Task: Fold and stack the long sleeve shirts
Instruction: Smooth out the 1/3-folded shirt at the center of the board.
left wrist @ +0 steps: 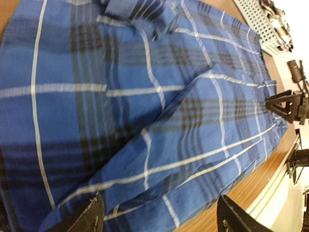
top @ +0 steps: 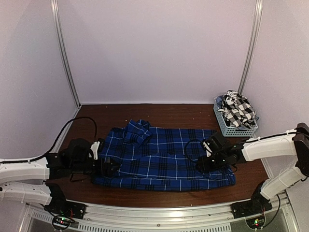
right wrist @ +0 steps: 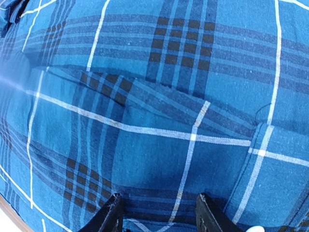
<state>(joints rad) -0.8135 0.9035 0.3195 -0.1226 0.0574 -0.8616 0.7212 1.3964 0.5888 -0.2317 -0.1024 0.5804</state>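
Observation:
The royal-blue plaid shirt [top: 164, 154] lies spread across the middle of the brown table [top: 169, 113], its collar bunched at the back left. My left gripper [top: 112, 167] is low at the shirt's left edge, with open jaws and the shirt's folded edge and some bare wood between the fingertips [left wrist: 91, 217]. My right gripper [top: 202, 162] hovers over the shirt's right part, also open and holding nothing. In the right wrist view its fingers [right wrist: 111, 217] stand apart just above creased, folded plaid [right wrist: 169, 96]. The black-and-white check shirt [top: 237, 110] sits crumpled in the basket.
A small grey slotted basket [top: 231, 129] stands at the back right, beside the white side wall. A metal rail [top: 169, 210] runs along the near table edge, and bare wood [left wrist: 251, 188] shows next to the shirt's hem.

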